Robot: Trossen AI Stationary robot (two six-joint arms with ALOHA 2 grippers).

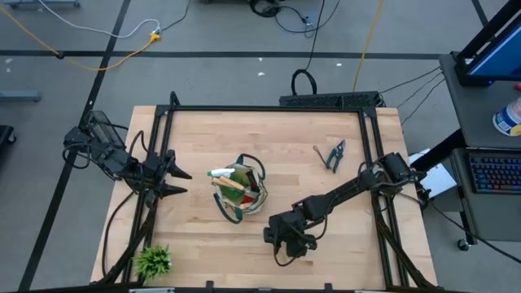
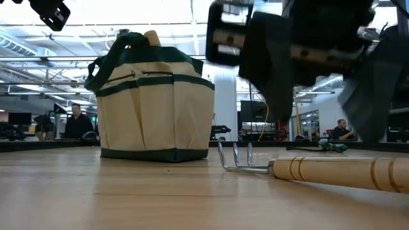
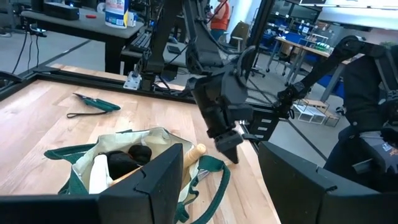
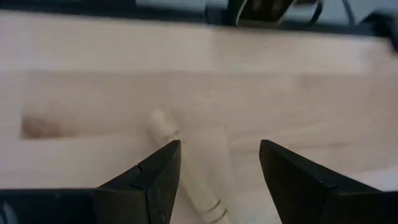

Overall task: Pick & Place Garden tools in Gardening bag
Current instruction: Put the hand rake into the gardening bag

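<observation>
rake (image 2: 319,170) visible low, hidden overhead

Canvas bag (image 2: 156,102), wooden rake handle (image 2: 345,172)

One bag (image 1: 241,192) on table (image 1: 277,134), several tools inside, exact number unclear. One rake (image 2: 307,168) lying on wood. One pair of shears (image 1: 335,155) near far edge. One spiky plant (image 1: 153,260) at corner. Two robot arms. Two people visible in room beyond table.
</observation>
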